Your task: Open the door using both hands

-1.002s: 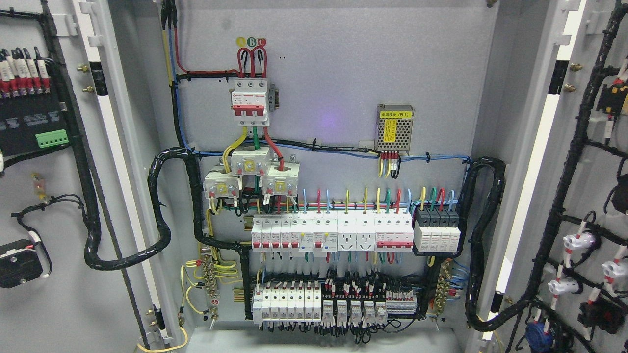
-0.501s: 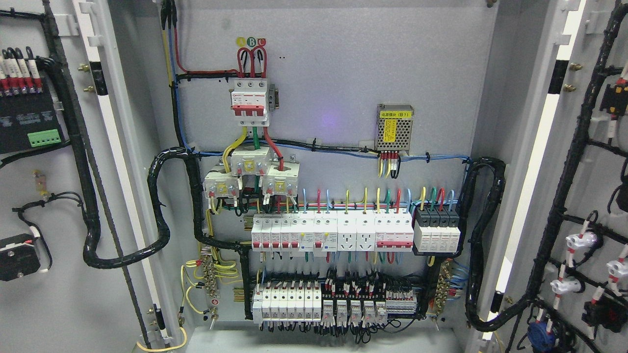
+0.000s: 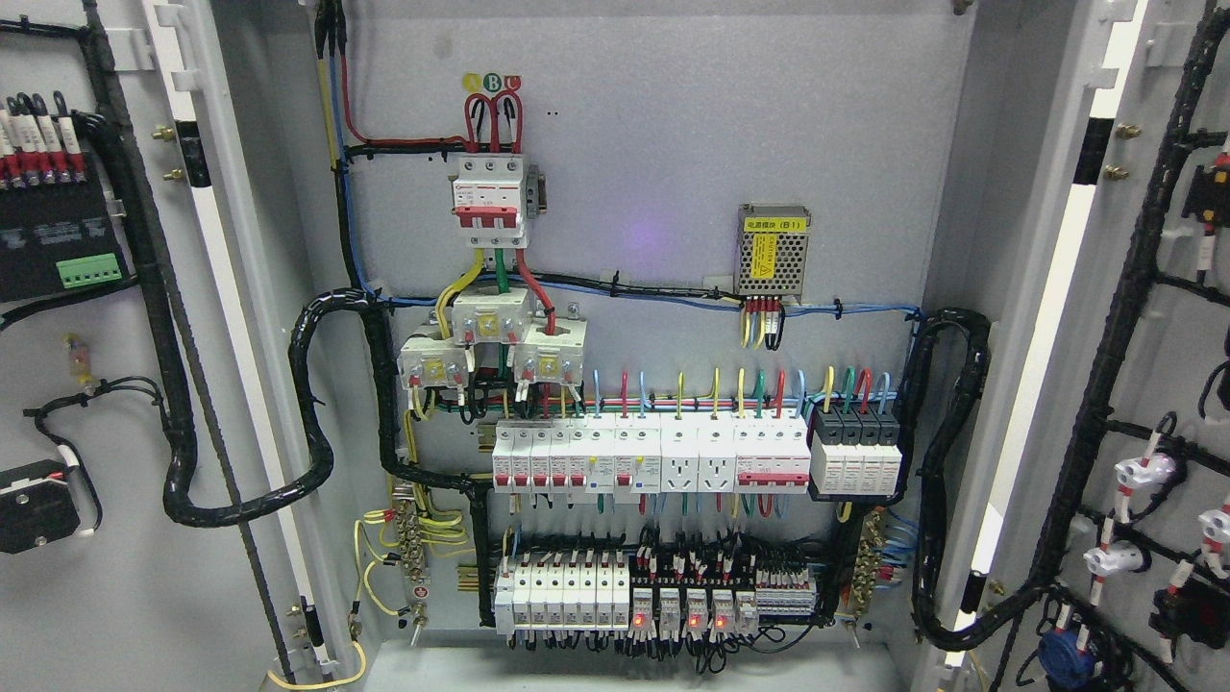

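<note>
A grey electrical cabinet fills the head view with both doors swung wide. The left door [image 3: 115, 577] shows its inner face at the left edge, carrying a black module with a green terminal strip [image 3: 91, 272] and black wiring. At the right edge stands the right door [image 3: 1172, 365], its inner face crossed by black cable bundles with white and red connectors. Between them the back panel [image 3: 673, 125] is fully exposed. Neither of my hands nor any arm shows in the picture.
On the back panel sit a red-and-white main breaker [image 3: 490, 200], a perforated power supply [image 3: 772, 248], a row of white breakers [image 3: 653, 459] and lower relays [image 3: 687, 607] with red lights glowing. Thick black cable looms [image 3: 312, 423] loop to each door.
Both doors have swung slightly further outward; their fittings drifted toward the picture's edges. Red lights have come on at the lower relays.
</note>
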Motion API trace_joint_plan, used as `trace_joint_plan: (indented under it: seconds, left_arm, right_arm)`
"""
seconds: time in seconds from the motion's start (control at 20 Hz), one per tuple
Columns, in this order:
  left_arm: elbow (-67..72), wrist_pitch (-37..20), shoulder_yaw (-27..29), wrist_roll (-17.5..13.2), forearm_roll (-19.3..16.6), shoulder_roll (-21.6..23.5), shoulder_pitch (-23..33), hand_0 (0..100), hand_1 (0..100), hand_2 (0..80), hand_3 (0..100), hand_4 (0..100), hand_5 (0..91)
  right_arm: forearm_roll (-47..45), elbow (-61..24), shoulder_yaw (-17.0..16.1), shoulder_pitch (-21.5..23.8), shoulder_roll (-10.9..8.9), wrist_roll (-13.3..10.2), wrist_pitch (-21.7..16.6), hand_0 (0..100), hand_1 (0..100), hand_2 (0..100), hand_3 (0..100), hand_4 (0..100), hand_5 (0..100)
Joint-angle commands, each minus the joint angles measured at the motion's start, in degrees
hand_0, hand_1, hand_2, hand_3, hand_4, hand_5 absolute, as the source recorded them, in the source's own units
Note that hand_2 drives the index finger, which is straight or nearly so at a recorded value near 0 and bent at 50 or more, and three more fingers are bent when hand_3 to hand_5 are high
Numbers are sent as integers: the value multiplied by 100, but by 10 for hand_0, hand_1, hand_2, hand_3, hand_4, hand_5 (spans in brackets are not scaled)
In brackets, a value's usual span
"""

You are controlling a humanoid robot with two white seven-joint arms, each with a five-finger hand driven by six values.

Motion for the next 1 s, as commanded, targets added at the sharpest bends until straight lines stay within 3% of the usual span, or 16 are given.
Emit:
trace_joint_plan:
  seconds: [0.0,0.15,0.25,0.3,0.5,0.65,0.8,0.85,0.95]
  left_arm:
    - [-1677,-4755,-1173,-59,-1410,-1078,494,0,0,0,0,0,0]
    - [-652,-4737,-1923,-419,-2711,-2306,494,0,0,0,0,0,0]
    - [209,-4729,-1916,-446,-3276,-3178,547,0,0,0,0,0,0]
    - [658,-4729,-1898,-446,-3408,-3408,573,0,0,0,0,0,0]
    - [2661,-4685,-1784,-428,-3384,-3524,442,0,0,0,0,0,0]
    - [3910,-4676,-1293,-428,-3375,-3612,240,0,0,0,0,0,0]
    - [4878,-4685,-1029,-420,-3287,-3603,55,0,0,0,0,0,0]
    - [5081,-4685,-949,-420,-3217,-3603,20,0,0,0,0,0,0]
    - [5520,-4685,-870,-420,-3085,-3595,-50,0,0,0,0,0,0]
  right_arm:
    - [-24,131,-168,15,140,2,7,0,0,0,0,0,0]
    - [-24,158,-125,24,148,2,7,0,0,0,0,0,0]
    - [-24,158,-133,41,148,2,15,0,0,0,0,0,0]
    - [-24,158,-116,41,148,2,7,0,0,0,0,0,0]
    - [-24,105,-124,120,148,2,-2,0,0,0,0,0,0]
    - [-42,-201,-11,155,148,11,-11,0,0,0,0,0,0]
    - [-16,-457,638,436,122,37,-11,0,0,0,0,0,0]
    - [37,-457,980,637,113,55,-11,0,0,0,0,0,0]
    - [89,-370,2015,1120,87,73,-11,0,0,0,0,0,0]
